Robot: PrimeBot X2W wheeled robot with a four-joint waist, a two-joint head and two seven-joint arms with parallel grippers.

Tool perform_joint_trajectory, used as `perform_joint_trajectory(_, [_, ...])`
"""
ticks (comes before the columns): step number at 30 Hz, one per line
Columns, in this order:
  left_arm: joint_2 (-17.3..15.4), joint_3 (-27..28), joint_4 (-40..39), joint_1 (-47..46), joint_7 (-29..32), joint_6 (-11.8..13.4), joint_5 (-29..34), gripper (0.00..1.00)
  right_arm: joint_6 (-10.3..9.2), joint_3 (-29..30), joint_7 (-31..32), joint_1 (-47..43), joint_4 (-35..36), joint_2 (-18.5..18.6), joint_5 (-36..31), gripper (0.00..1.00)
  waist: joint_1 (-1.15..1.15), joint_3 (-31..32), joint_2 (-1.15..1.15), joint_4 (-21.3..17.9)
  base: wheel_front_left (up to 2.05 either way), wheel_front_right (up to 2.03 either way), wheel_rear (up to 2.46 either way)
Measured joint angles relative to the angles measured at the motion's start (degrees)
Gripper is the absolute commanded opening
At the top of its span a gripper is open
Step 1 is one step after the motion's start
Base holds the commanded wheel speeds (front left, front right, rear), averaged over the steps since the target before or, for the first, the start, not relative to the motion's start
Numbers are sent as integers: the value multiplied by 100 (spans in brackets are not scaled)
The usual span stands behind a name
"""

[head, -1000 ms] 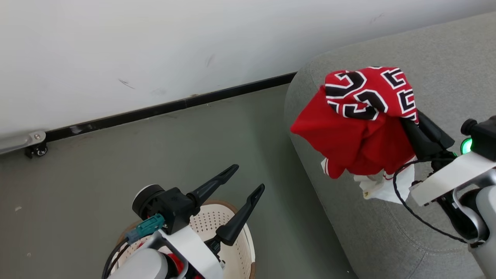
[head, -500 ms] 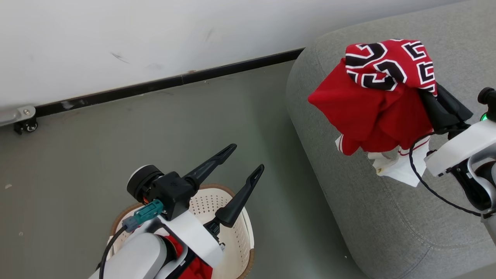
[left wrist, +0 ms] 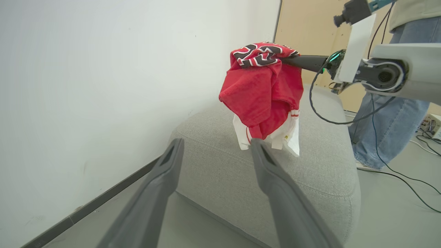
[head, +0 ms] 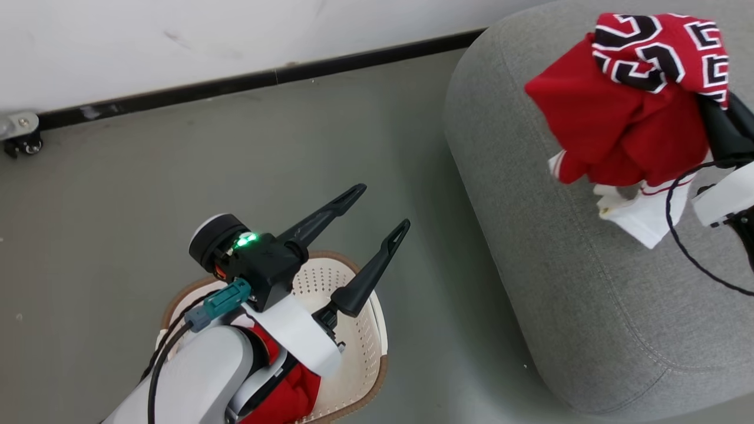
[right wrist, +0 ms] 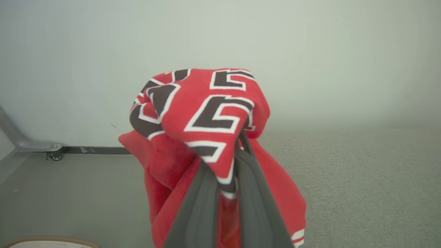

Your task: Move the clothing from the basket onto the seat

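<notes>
Head view: right pincer (right wrist: 229,179) holds the clothing (head: 624,123) bunched above the seat (head: 559,282), while the left pincer (head: 382,206) is empty over the basket (head: 359,353).
Right wrist view shows the right pincer's two fingers (right wrist: 200,206) drawn close together, with red fabric pinched between them and the numbered part draped over their tips. The clothing hangs over the rounded end of the grey seat, white hem lowest, and I cannot tell whether it touches the cushion. The left pincer's jaws stand wide apart with nothing between them, above the basket on the floor near the seat's end. A second red garment (head: 288,388) lies in the basket, partly hidden by the left arm. Left wrist view: a person in jeans (left wrist: 392,113) stands beyond the seat.
</notes>
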State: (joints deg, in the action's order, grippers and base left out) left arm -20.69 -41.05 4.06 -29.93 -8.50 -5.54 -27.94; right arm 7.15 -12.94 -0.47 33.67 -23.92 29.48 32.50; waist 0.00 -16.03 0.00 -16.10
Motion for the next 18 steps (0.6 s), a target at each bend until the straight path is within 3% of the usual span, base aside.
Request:
perform_joint_trajectory(12, [-15,70,-87,-376,91,0,107,100,-1,345,-231,315,-813,73,127,0,0,-477,0,91,0,0,0])
perform_joint_trajectory(18, [-3,36,-86,-500,93,0,160,100,-1,439,-333,346,-1228,-60,134,0,0,-691,0,136,0,0,0])
